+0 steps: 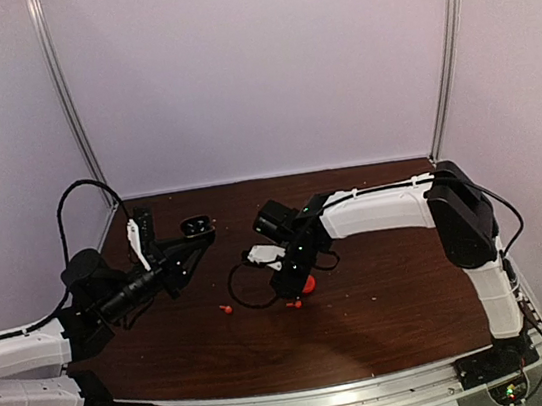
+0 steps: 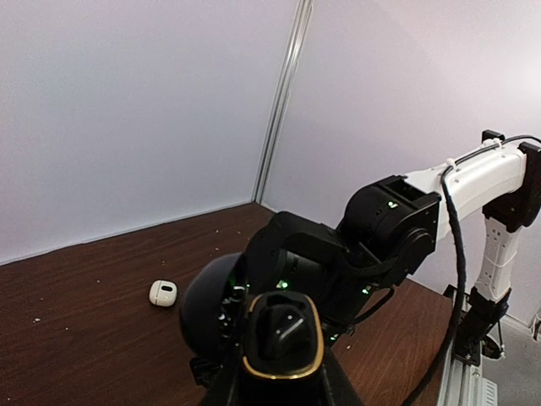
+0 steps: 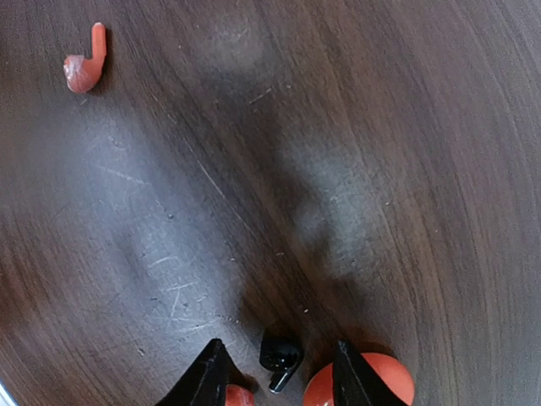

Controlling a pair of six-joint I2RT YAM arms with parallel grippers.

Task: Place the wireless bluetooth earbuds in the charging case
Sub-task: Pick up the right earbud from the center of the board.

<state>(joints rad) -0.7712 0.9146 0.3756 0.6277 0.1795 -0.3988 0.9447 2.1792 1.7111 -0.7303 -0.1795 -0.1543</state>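
The black earbud (image 3: 281,359) lies near the middle of the desk (image 3: 380,169), right between the fingers of the right end effector (image 3: 279,345), with its stem pointing back toward the wrist. Those fingers are partly open and touch nothing. The left end effector (image 1: 191,236) is farther away and grips the open black case (image 2: 283,334).

You had nothing readable here. No text, label, brand, number or sign could be made out in any of the three views.
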